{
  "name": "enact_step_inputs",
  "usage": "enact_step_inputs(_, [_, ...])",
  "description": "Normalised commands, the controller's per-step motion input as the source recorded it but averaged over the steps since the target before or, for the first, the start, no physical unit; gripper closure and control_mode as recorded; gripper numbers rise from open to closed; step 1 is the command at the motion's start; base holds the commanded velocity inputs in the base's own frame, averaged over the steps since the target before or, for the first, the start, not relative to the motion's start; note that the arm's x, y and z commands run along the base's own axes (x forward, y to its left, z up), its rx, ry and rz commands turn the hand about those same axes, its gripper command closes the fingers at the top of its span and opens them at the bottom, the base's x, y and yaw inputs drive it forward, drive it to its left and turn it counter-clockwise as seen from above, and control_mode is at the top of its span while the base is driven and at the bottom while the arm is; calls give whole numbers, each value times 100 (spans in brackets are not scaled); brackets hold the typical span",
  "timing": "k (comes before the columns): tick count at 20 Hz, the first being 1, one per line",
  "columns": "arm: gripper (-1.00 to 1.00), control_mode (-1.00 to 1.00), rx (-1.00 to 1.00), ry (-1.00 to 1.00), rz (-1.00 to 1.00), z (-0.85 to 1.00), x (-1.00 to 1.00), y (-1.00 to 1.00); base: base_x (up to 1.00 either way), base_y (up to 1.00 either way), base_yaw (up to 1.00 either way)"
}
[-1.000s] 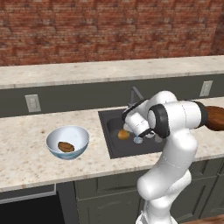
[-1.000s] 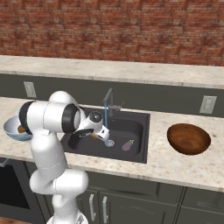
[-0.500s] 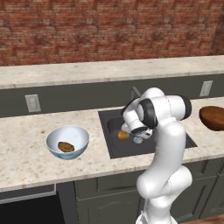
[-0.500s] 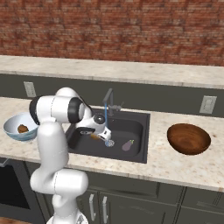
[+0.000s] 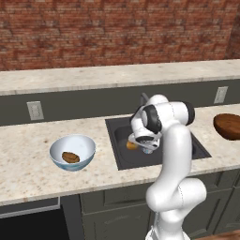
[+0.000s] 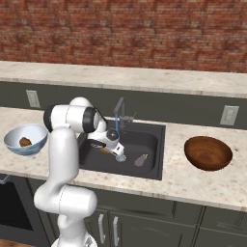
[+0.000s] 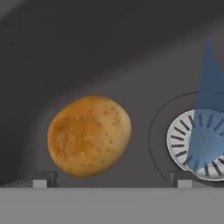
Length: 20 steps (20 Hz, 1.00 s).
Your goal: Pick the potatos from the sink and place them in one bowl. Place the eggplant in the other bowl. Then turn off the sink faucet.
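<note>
1. The pale blue-white bowl (image 5: 72,152) is sitting at the left on the counter (image 5: 28,159), and the darker potato (image 5: 71,157) is lying in it, so half of the potato step is looking done.
2. Compared with a second ago, the arm has been swinging back from the bowl side and lowering over the sink (image 5: 122,157); the pincer (image 5: 146,146) is now hanging inside the basin with its jaws spread as wide as they go and holding nothing.
3. In the hand view, the golden potato (image 7: 89,135) is lying on the sink floor between and just beyond the two fingertips (image 7: 40,181), nearer the left one. That suggests the approach for the second pick is nearly lined up; a small shift toward the potato and a further descent are likely what the grasp is calling for.
4. Just right of the potato, the round drain (image 7: 194,144) is taking a blue stream of water, so the faucet (image 6: 120,113) is still running and will need turning off at the end.
5. Further right in the basin, the small pale purple eggplant (image 6: 140,160) is lying well apart from the potato and looks clear of the pincer's path, though it is too small to judge closely.
6. On the counter at the far right, the dark wooden bowl (image 6: 208,153) is waiting empty for the eggplant.
</note>
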Motion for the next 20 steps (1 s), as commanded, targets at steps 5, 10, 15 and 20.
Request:
enact_step_inputs(5, [-100,-100,0,0,0,-9,44,2,0,0,0])
enact_step_inputs(10, [-100,-100,0,0,0,-10,40,6,0,0,0])
enact_step_inputs(15, [-100,-100,0,2,0,-16,28,9,0,0,0])
enact_step_inputs(20, [100,-100,0,13,-1,-33,3,10,0,0,0])
